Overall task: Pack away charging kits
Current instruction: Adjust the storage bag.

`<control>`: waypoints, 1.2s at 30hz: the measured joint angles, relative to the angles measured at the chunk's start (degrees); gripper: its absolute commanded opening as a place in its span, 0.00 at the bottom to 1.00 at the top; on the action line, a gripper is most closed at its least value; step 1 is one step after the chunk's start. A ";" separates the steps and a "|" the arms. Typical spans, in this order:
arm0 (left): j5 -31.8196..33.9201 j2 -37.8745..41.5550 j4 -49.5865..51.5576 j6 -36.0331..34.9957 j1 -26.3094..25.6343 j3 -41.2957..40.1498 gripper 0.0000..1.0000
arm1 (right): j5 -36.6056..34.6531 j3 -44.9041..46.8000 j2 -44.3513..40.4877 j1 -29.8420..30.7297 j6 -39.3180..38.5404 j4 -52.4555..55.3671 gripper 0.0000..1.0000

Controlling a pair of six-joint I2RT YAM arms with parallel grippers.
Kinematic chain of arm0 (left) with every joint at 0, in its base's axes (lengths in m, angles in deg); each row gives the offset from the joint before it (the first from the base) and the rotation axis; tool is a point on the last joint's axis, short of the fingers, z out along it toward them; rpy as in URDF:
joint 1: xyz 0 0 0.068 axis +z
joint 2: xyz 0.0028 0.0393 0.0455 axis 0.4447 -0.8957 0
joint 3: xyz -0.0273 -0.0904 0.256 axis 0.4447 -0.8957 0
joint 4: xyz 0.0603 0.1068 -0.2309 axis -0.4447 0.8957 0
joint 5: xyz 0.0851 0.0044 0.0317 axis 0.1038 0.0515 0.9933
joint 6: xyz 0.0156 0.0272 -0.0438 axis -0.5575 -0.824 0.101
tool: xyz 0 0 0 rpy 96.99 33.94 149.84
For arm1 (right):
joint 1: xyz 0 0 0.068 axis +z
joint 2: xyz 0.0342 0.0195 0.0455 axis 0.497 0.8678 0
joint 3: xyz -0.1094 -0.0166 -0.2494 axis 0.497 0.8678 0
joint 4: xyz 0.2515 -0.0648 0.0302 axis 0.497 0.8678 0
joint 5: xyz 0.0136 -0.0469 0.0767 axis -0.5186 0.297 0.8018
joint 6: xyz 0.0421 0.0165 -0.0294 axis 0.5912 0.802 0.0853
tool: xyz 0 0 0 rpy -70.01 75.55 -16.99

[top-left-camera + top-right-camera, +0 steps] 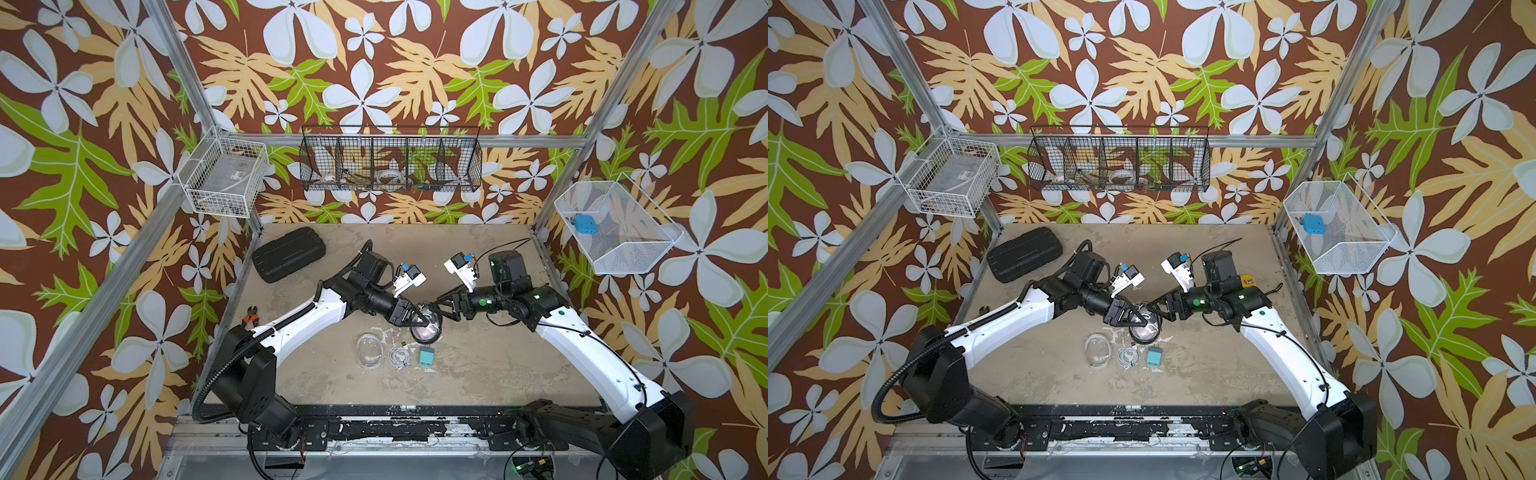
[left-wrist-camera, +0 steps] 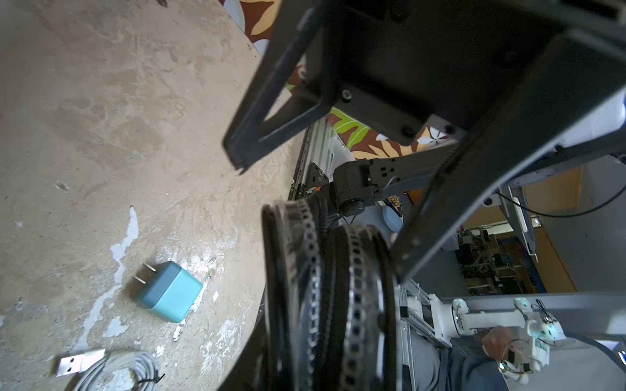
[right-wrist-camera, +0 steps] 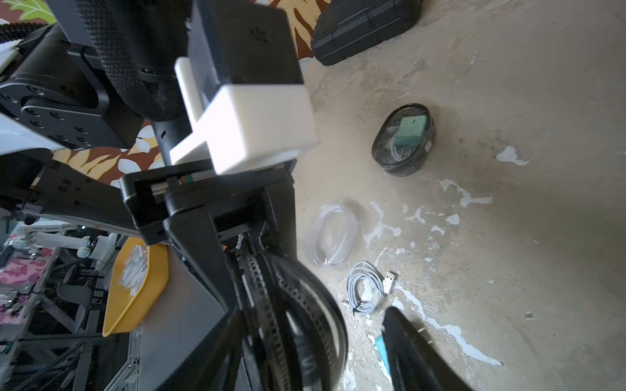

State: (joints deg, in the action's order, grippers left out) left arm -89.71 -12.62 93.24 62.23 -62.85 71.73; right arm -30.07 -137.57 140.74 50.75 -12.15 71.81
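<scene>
Left gripper (image 1: pixel 424 321): pinches the zip rim of black-rimmed pouch (image 1: pixel 426 333) near the middle of table (image 1: pixel 498 365) in both top views; lifted off the table. Right gripper (image 1: pixel 438 311): spread, tips just beside that rim at its 2 o'clock, gripping nothing. At pouch's 6 o'clock, teal plug block (image 1: pixel 426 356); at 7, coiled white cable (image 1: pixel 399 357); at 8, clear pouch (image 1: pixel 370 351), all flat on table. Between clear pouch and hard case (image 1: pixel 289 253) at 10 o'clock, second black-rimmed pouch (image 3: pixel 403 142) with mint green plug block (image 3: pixel 411 130) inside, shown by right wrist view only.
</scene>
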 measured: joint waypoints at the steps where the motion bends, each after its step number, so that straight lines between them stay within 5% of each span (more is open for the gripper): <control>1: -0.15 0.20 0.02 -0.44 -0.04 -0.04 0.00 | 1.18 0.42 0.39 0.00 -0.28 -0.31 0.62; 4: -0.52 0.44 0.44 -1.29 -0.09 -0.02 0.00 | 4.92 1.88 1.14 0.02 -0.20 -1.09 0.52; 11: -0.55 -1.46 4.26 -4.46 -0.09 2.89 0.00 | 9.38 2.84 0.98 -0.17 0.87 -2.32 0.05; 14: -0.11 -1.42 5.99 -5.25 -0.02 3.63 0.02 | 10.78 3.28 1.03 -0.15 1.99 -3.41 0.00; 20: -0.85 2.23 1.90 -2.29 2.38 1.42 0.45 | 12.50 3.50 0.61 0.00 5.68 -8.83 0.00; 24: -2.03 8.74 -15.13 10.84 4.07 -8.79 0.62 | 11.91 6.84 -2.10 0.04 17.29 -18.75 0.00; 31: 5.29 12.81 -60.85 46.38 3.45 -27.26 0.66 | 2.91 14.32 -7.93 0.13 41.22 -40.15 0.00; 36: 12.17 10.64 -78.99 58.75 1.33 -29.73 0.66 | -2.27 17.33 -8.02 2.05 51.65 -50.10 0.00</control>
State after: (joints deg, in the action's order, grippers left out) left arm -77.53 -1.97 14.25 120.99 -61.52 42.01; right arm -32.34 -120.24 132.72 52.80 39.50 21.72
